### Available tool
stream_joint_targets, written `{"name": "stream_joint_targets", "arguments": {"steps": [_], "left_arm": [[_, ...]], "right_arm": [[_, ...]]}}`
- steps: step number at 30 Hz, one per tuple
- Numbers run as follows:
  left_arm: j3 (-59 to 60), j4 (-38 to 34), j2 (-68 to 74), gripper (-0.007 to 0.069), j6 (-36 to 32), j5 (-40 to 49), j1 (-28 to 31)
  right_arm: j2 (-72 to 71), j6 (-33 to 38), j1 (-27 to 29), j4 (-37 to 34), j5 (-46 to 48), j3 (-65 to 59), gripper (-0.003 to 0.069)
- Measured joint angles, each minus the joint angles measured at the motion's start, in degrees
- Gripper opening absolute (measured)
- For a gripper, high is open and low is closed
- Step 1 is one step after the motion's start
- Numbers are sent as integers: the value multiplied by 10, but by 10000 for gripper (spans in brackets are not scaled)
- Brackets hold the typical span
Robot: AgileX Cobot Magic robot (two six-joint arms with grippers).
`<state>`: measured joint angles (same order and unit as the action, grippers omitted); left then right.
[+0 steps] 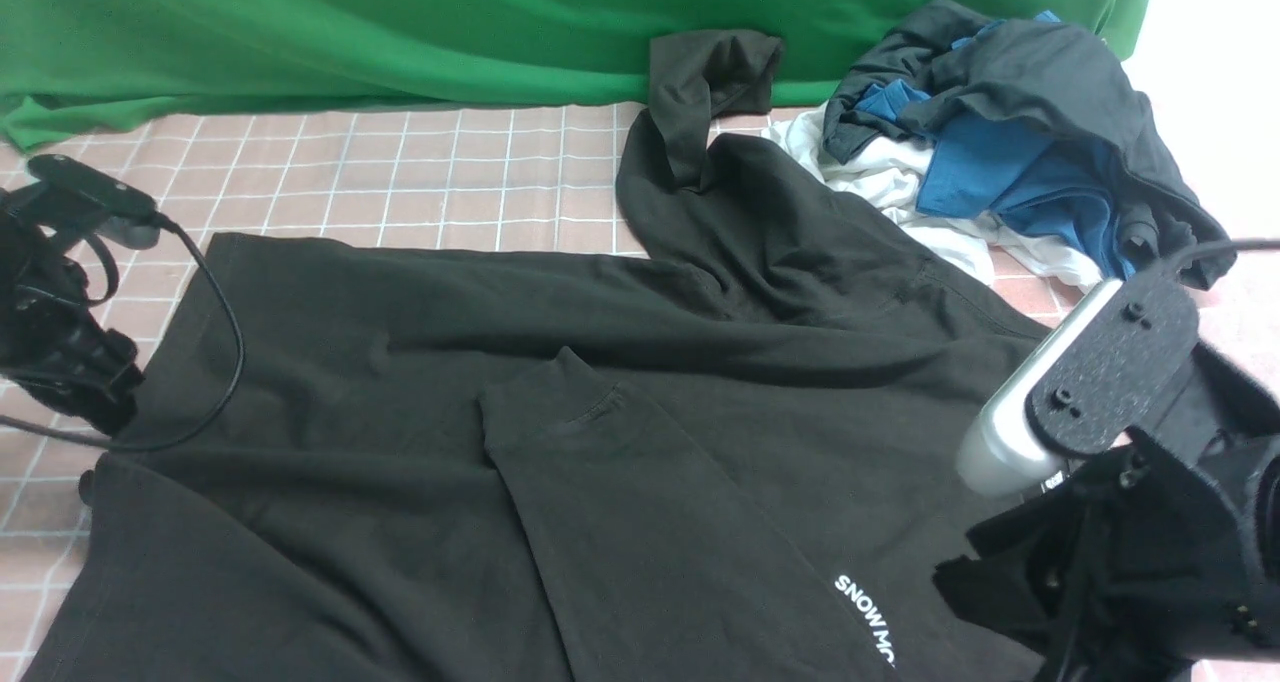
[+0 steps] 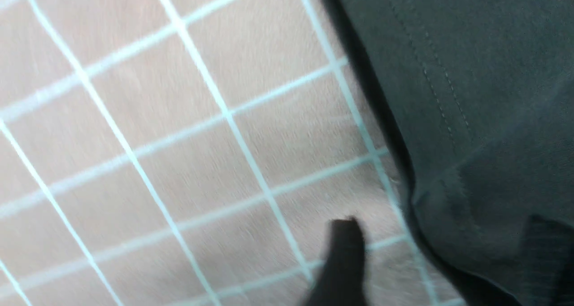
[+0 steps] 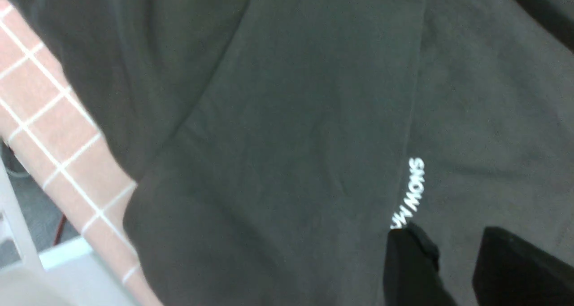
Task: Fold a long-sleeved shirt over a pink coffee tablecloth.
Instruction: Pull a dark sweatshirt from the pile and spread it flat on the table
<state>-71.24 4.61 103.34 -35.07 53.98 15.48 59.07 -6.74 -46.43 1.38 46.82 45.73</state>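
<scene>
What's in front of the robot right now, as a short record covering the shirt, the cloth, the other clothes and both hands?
shirt: black long-sleeved shirt spread out, one sleeve laid across its body
cloth: pink checked tablecloth under the shirt
other clothes: dark grey, blue and white pile at the far right
left hand: open, at the shirt's stitched edge
right hand: partly closed, above the lettered body

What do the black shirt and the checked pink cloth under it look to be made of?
The long-sleeved shirt looks like a soft matte knit, probably cotton: it drapes in loose folds, shows no sheen and has a stitched hem. The pink coffee tablecloth seems to be a thin fabric with printed white lines and a dull, faintly brushed surface. Its fibre cannot be told.
</scene>
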Motion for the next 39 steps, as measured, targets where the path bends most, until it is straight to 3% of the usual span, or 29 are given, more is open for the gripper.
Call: {"name": "stream_joint_targets", "arguments": {"steps": [2, 4, 9, 11, 18, 23, 28, 31, 32, 33, 35, 39], "left_arm": [[1, -11, -10, 572, 27, 2, -1], [1, -28, -28, 555, 37, 2, -8], [1, -129, -123, 199, 21, -7, -84], [1, -166, -173, 62, 13, -6, -139], [43, -165, -282, 17, 51, 18, -323], [128, -164, -333, 17, 60, 54, -399], [229, -165, -368, 17, 46, 58, -427], [311, -164, -387, 17, -7, 57, -428], [318, -164, -387, 17, -10, 56, -428], [340, -164, -394, 18, -25, 46, -428], [350, -164, -400, 18, -33, 33, -428], [353, -174, -413, 18, -39, -17, -428]], "right_arm": [[0, 0, 0, 3, 20, 10, 241], [0, 1, 0, 4, 32, 13, 241], [12, 0, 0, 34, 26, 13, 241], [34, 0, 6, 43, 8, 17, 241], [146, 36, 90, 46, -3, 49, 241], [170, 67, 108, 24, 36, 66, 241], [166, 108, 5, -14, 64, 48, 241], [165, 141, -120, -23, 49, 12, 248], [165, 144, -127, -23, 47, 9, 253], [165, 151, -176, -23, 38, -11, 284], [165, 153, -223, -21, 34, -34, 367], [164, 151, -259, -14, 0, -83, 559]]}}
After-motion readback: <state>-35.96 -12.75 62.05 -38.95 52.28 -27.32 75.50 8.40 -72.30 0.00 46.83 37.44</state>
